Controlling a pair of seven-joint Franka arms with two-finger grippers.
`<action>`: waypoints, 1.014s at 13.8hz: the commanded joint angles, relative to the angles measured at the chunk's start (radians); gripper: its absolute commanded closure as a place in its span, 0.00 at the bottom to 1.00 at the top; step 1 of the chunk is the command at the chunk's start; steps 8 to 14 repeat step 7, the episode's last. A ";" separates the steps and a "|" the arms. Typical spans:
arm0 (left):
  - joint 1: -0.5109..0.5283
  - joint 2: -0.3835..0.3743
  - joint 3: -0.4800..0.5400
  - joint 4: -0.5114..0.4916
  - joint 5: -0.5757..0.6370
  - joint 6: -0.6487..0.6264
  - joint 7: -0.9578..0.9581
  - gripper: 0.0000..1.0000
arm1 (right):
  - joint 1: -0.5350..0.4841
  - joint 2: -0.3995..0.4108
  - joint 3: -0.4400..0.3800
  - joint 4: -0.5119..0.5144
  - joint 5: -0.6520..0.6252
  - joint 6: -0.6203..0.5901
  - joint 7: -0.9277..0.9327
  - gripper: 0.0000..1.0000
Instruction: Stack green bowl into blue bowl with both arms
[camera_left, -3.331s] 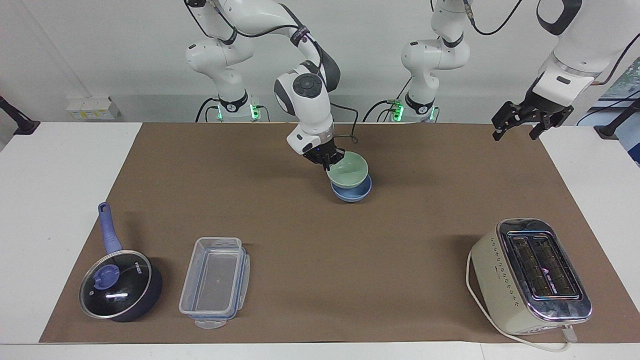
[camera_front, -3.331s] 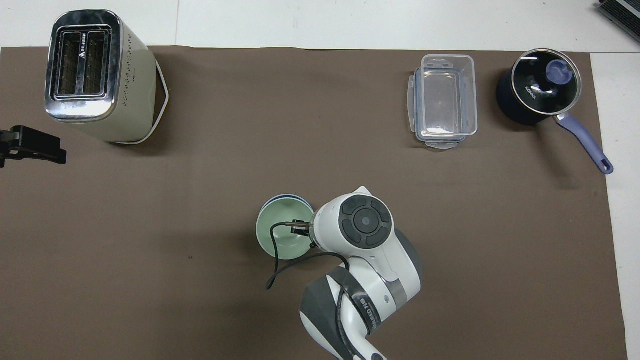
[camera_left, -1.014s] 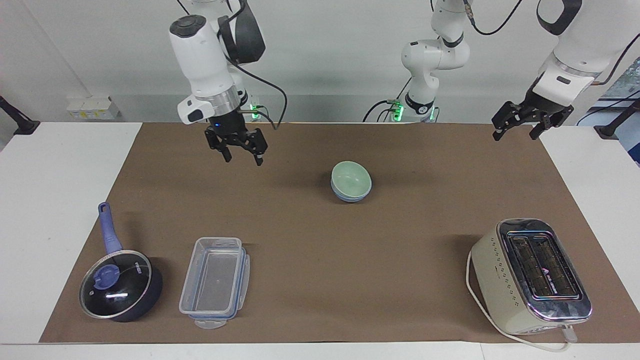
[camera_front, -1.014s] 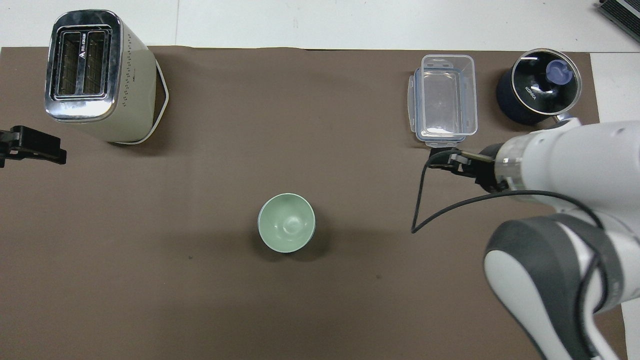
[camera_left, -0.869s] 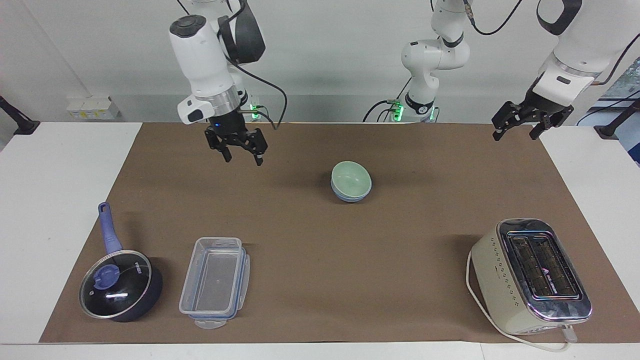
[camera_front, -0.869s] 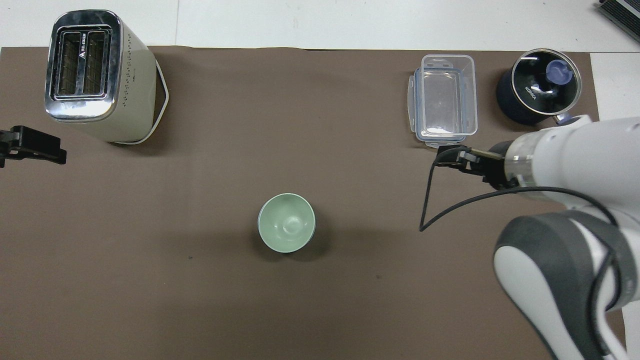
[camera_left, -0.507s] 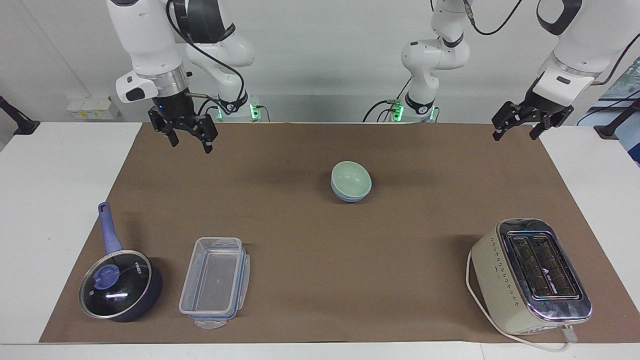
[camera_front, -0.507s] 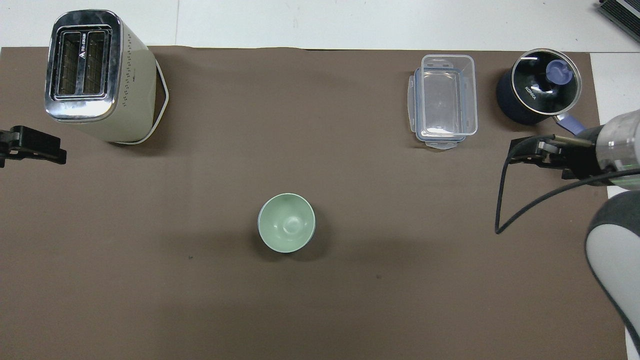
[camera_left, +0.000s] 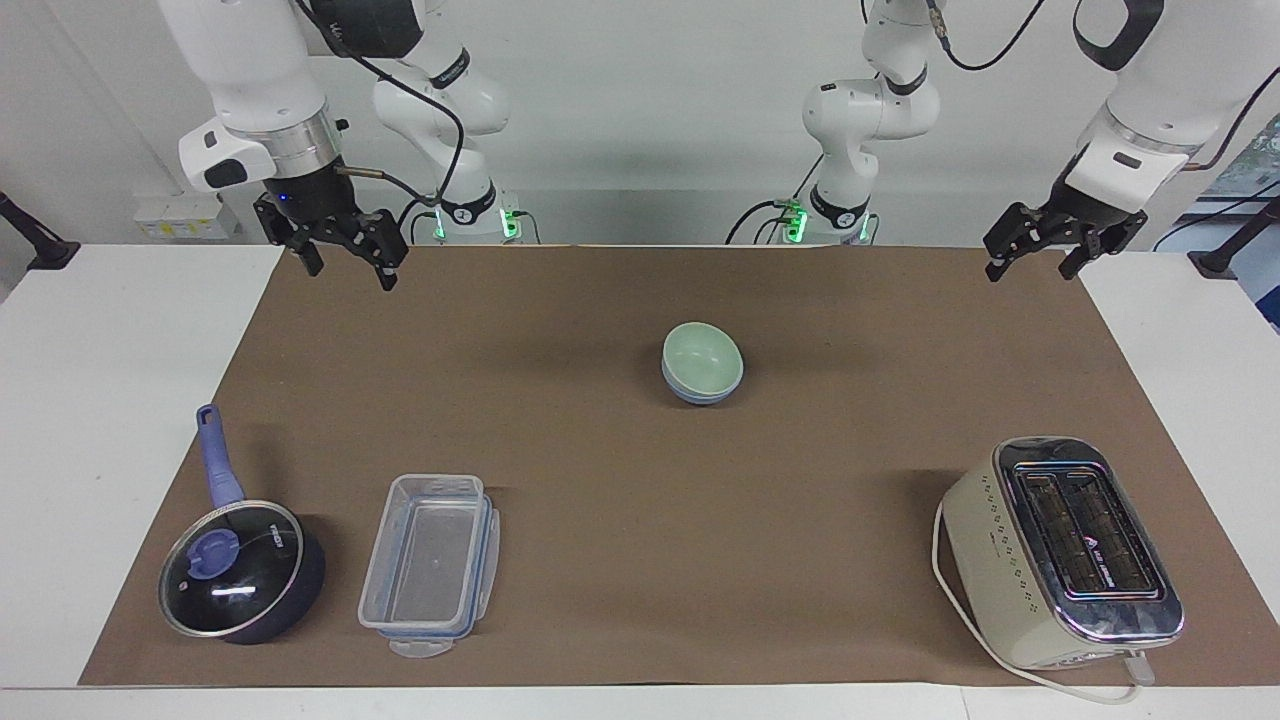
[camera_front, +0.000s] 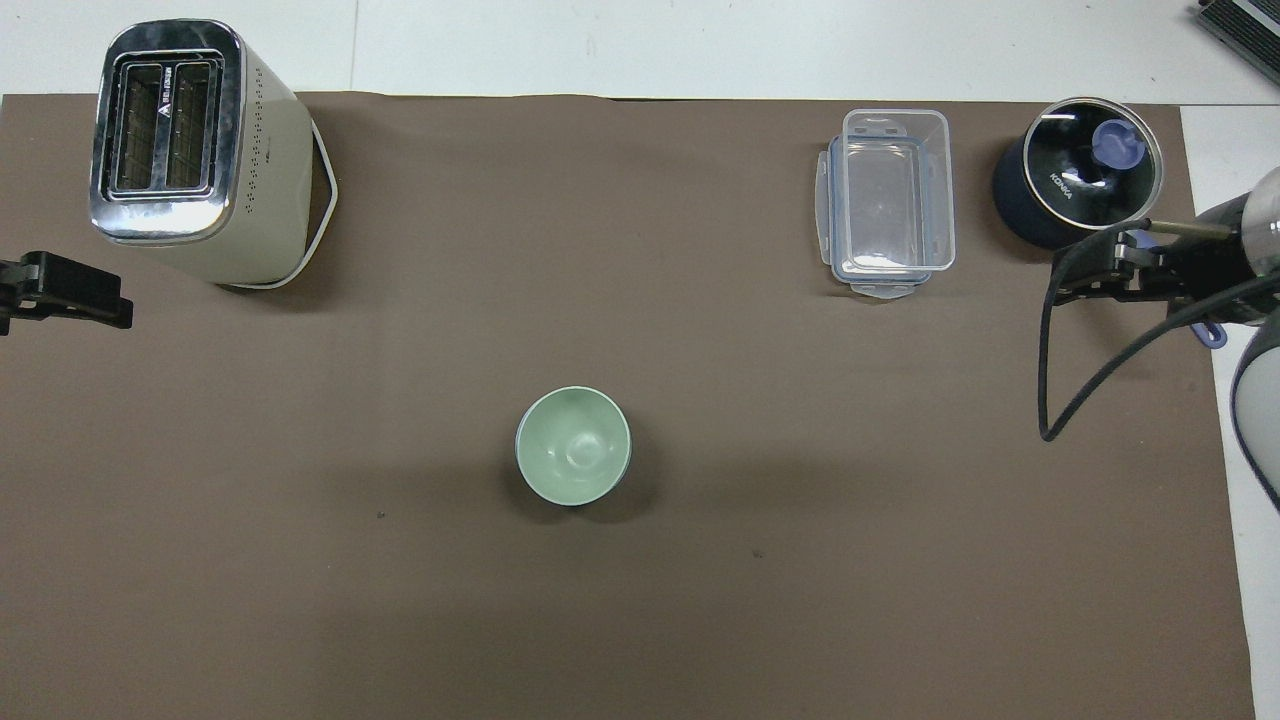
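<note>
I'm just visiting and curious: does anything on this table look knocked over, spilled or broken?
Nothing stands out. The green bowl sits nested in the blue bowl, the toaster, lidded pot and clear container sit upright, and nothing is spilled.

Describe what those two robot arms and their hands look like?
Both arms are glossy white jointed tubes with dark grey joint caps, silver wrist rings and loose black cables. Each ends in a black two-fingered hand: right hand, left hand. Green lights glow at their bases.
</note>
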 joint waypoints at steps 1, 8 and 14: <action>-0.003 -0.015 0.001 -0.009 0.023 -0.010 -0.012 0.00 | -0.013 -0.052 0.015 -0.072 -0.006 -0.003 -0.018 0.00; -0.003 -0.015 0.001 -0.009 0.023 -0.010 -0.012 0.00 | -0.014 -0.069 0.015 -0.107 -0.001 0.040 -0.015 0.00; -0.003 -0.015 0.001 -0.009 0.023 -0.010 -0.012 0.00 | -0.014 -0.069 0.015 -0.107 -0.001 0.040 -0.015 0.00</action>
